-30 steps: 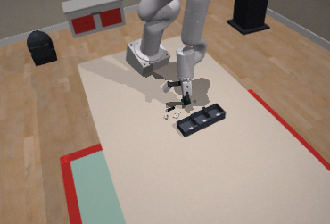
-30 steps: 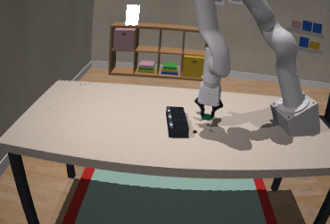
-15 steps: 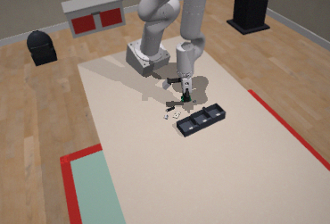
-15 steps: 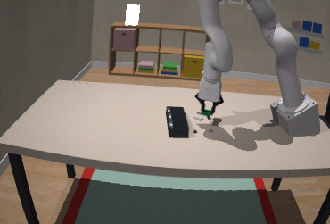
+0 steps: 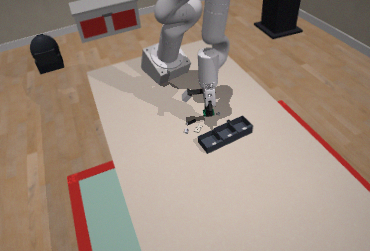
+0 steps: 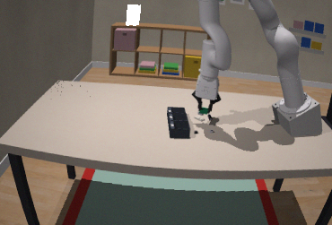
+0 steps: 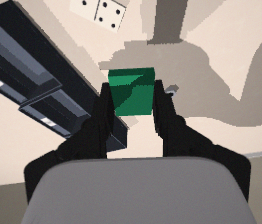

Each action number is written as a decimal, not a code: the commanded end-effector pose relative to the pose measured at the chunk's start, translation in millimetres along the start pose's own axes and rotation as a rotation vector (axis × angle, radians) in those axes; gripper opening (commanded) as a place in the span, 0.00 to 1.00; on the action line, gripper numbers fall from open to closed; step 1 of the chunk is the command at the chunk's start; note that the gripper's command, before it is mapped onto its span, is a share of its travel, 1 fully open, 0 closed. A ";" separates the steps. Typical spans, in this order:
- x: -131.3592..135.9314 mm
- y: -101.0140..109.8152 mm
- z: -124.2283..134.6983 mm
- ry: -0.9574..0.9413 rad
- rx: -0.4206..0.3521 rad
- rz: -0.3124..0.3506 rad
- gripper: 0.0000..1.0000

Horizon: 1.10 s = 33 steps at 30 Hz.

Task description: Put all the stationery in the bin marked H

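Observation:
My gripper is shut on a green block and holds it above the table, beside the bins. The row of three joined dark bins stands on the table. Small pale labels show in the bins, but their letters are too small to read. A white domino with black dots lies near the bins. A small dark thing and a small pale thing lie near it; I cannot tell what they are.
A small grey thing lies on the table, partly beside the right finger in the wrist view. The arm's base stands at one end of the table. The bins' walls rise close beside the gripper.

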<state>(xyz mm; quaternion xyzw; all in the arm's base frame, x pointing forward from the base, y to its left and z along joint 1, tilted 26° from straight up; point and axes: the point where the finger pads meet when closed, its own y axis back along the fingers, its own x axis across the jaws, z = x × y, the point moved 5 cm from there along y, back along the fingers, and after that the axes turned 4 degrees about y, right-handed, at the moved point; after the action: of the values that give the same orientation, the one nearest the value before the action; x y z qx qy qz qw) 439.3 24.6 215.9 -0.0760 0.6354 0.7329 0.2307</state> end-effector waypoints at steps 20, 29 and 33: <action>-110.7 -1.5 -21.5 0.424 0.001 -0.012 0.00; -128.9 -1.7 -25.3 0.770 0.014 -0.039 0.00; -128.9 -1.7 -25.4 0.847 0.014 -0.040 0.00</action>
<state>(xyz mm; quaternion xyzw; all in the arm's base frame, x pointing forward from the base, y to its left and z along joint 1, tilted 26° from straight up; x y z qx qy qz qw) 547.0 -30.3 260.2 -0.3747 0.6829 0.6270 -0.0121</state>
